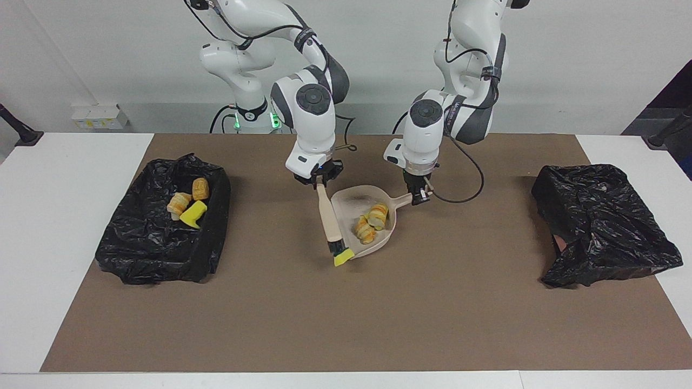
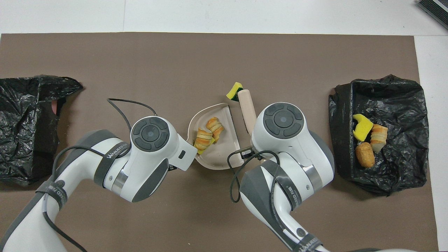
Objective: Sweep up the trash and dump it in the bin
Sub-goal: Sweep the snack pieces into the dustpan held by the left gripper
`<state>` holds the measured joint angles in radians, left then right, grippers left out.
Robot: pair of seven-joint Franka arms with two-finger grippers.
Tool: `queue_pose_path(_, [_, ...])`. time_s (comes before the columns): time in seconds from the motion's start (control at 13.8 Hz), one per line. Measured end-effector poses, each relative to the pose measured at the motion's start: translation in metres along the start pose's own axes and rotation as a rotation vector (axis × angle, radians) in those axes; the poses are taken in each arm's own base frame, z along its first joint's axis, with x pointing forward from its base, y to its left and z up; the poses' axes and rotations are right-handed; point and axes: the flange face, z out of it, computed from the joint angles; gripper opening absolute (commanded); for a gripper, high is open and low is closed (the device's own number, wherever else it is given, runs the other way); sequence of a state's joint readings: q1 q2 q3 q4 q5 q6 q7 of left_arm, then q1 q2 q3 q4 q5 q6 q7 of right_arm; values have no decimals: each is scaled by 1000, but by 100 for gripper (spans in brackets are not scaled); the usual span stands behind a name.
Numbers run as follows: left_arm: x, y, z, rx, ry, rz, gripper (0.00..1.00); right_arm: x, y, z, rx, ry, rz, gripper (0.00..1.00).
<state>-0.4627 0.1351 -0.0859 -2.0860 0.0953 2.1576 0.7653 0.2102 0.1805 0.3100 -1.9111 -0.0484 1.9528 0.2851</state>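
Right gripper (image 1: pixel 320 182): clamped on the brush (image 1: pixel 329 219) handle, beside the dustpan's mouth.
Left gripper (image 1: pixel 417 198): clamped on the dustpan (image 1: pixel 346 200) handle.
Dustpan: at table (image 1: pixel 32 216) centre, holding two bread lumps (image 1: pixel 371 221) and a sliver of yellow sponge.
Loose trash: green-backed sponge (image 1: pixel 343 257) at the brush bristles, just outside the dustpan lip.
Bin (image 1: pixel 162 259): black-lined, at the right arm's end; two bread lumps and one sponge (image 1: pixel 193 213) inside.
Other bag (image 1: pixel 605 227): at the left arm's end.

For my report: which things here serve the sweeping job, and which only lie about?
Job: brush in right gripper; dustpan in left gripper; croissants; sponge; open bin.
Idle: closed black bag.
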Motion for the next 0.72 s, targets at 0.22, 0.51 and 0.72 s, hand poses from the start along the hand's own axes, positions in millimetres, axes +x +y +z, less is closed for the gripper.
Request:
queue_pose_path(0.22, [0, 0, 0, 0, 0, 0, 0, -6, -7, 8, 10, -31, -3, 0])
queue_pose_path(0.51, [-1, -1, 0, 1, 1, -2, 0, -40, -45, 17, 192, -150, 44, 0])
queue_pose_path(0.72, [-7, -7, 0, 7, 8, -16, 0, -79, -79, 18, 282, -222, 83, 0])
